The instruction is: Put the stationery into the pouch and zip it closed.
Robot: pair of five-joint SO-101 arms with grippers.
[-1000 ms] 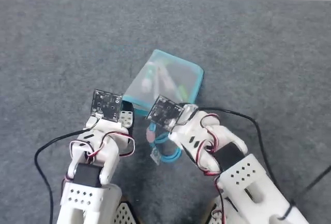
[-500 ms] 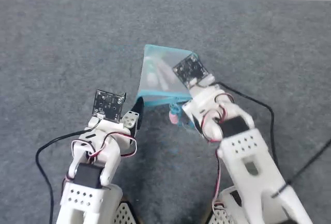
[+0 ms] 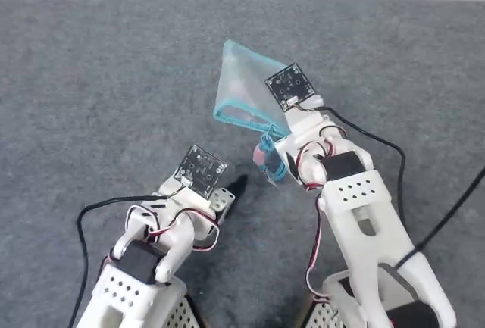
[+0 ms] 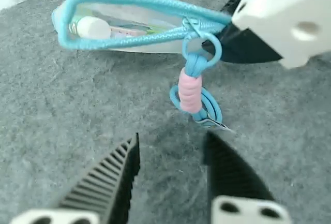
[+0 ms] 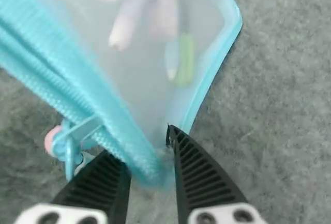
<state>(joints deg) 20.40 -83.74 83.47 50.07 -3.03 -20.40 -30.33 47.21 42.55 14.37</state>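
Note:
The translucent pouch [image 3: 244,95] with teal trim stands on edge, raised at one end. My right gripper [image 3: 273,131] is shut on its zipper-end corner; in the right wrist view the black fingers [image 5: 194,169] pinch the teal seam of the pouch [image 5: 155,53]. Pens and other stationery [image 5: 182,58] show through the pouch wall. The zipper pull [image 4: 191,87], a blue loop with a pink bead, dangles from the zip's end. My left gripper [image 4: 170,169] is open, low over the carpet just short of the pull [image 3: 265,157] and touching nothing. The left gripper [image 3: 231,190] sits nearer the arms' bases than the pouch.
Grey carpet [image 3: 98,78] covers the whole table, with a pale wall strip along the far edge. Black cables [image 3: 379,146] trail from both arms near their bases. Open carpet lies to the left of and beyond the pouch.
The right arm swung away from the bases, carrying the pouch's corner and tipping the pouch up on edge. The left gripper drew back from the pouch and turned right toward the zipper pull.

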